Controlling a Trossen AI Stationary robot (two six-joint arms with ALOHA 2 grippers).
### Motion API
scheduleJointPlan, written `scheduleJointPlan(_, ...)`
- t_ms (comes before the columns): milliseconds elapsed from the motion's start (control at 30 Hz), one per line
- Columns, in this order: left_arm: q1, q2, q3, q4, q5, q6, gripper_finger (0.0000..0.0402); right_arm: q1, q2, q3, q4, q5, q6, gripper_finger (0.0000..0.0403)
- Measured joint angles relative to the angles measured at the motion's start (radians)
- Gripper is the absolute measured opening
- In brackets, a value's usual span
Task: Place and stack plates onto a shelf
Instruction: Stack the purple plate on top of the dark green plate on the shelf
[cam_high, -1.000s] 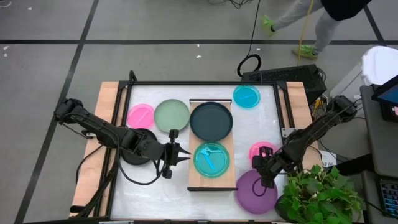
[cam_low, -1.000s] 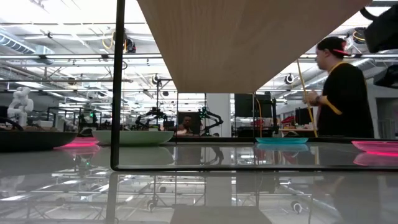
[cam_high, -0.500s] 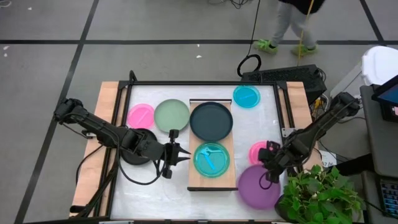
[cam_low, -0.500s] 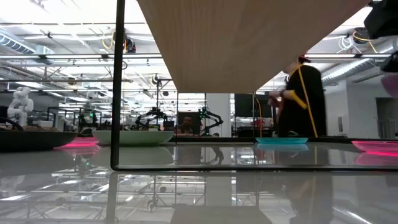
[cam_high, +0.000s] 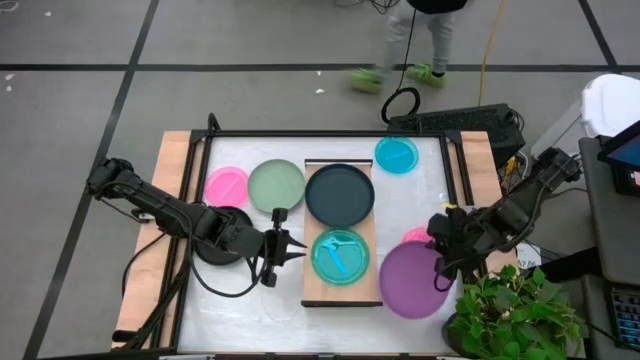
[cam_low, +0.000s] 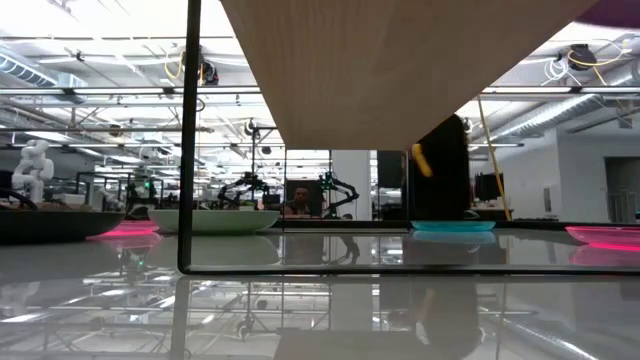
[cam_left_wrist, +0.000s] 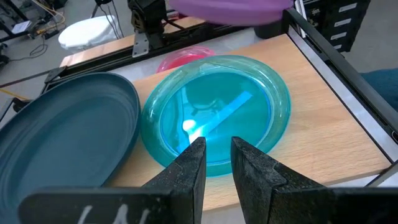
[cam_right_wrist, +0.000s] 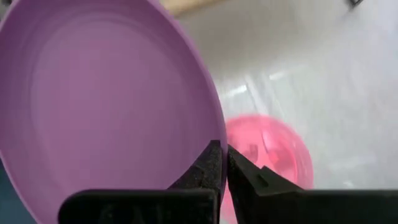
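Observation:
The light-wood shelf (cam_high: 341, 290) lies across the table's middle. It carries a black plate (cam_high: 340, 195) on its far half and a cyan plate (cam_high: 340, 256) on its near half. My right gripper (cam_high: 441, 262) is shut on the purple plate (cam_high: 411, 281), just right of the shelf's near end. A pink plate (cam_high: 414, 236) lies partly under the purple plate. My left gripper (cam_high: 292, 250) waits open at the shelf's left edge, facing the cyan plate (cam_left_wrist: 217, 118). The green plate (cam_high: 276, 185), another pink plate (cam_high: 226, 186) and a small cyan plate (cam_high: 397, 154) rest flat on the table. My right gripper pinches the purple plate's rim (cam_right_wrist: 210, 127) on its right side between the two fingers (cam_right_wrist: 211, 163), coming from the table's right. The plate is lifted clear of the table and reaches out leftward from the fingers.
A potted plant (cam_high: 510, 318) stands at the table's near right corner, close to my right arm. A dark frame (cam_high: 330, 134) borders the table. The shelf's thin dark leg (cam_low: 187, 140) stands near the low camera. A person (cam_high: 420, 30) walks beyond the far edge.
My right gripper has risen and moved toward the far edge, carrying the purple plate. The plate has come up off the table and now partly covers the pink plate. The person behind the table has walked leftward.

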Motion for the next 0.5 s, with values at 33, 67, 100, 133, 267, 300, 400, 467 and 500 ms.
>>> scheduleJointPlan(33,0.0,0.0,0.0,0.0,0.0,0.001,0.0081,-0.008,0.0,0.017,0.0,0.021,0.0,0.0)
scheduleJointPlan(67,0.0,0.0,0.0,0.0,0.0,0.003,0.0081,-0.017,0.0,0.032,-0.001,0.034,0.001,0.0)
scheduleJointPlan(100,0.0,0.0,0.0,0.0,0.0,0.004,0.0081,-0.027,0.0,0.045,-0.002,0.048,0.0,0.0)
scheduleJointPlan(133,0.0,0.0,0.0,0.0,0.0,0.007,0.0081,-0.039,0.0,0.056,-0.003,0.053,-0.006,0.0)
scheduleJointPlan(267,0.0,0.0,0.0,0.0,0.0,0.007,0.0081,-0.099,0.0,0.079,-0.003,0.069,-0.042,0.0)
scheduleJointPlan(300,0.0,0.0,0.0,0.0,0.0,0.008,0.0081,-0.116,0.0,0.082,0.0,0.085,-0.041,0.0)
scheduleJointPlan(400,0.0,0.0,0.0,0.0,0.0,0.018,0.0081,-0.167,-0.004,0.083,0.06,0.139,-0.066,0.0)
scheduleJointPlan(467,0.0,0.0,0.0,0.0,0.0,0.02,0.0081,-0.205,-0.005,0.083,0.139,0.162,-0.13,0.0)
scheduleJointPlan(500,0.0,0.0,0.0,0.0,0.0,0.025,0.0081,-0.226,-0.005,0.083,0.178,0.162,-0.173,0.0)
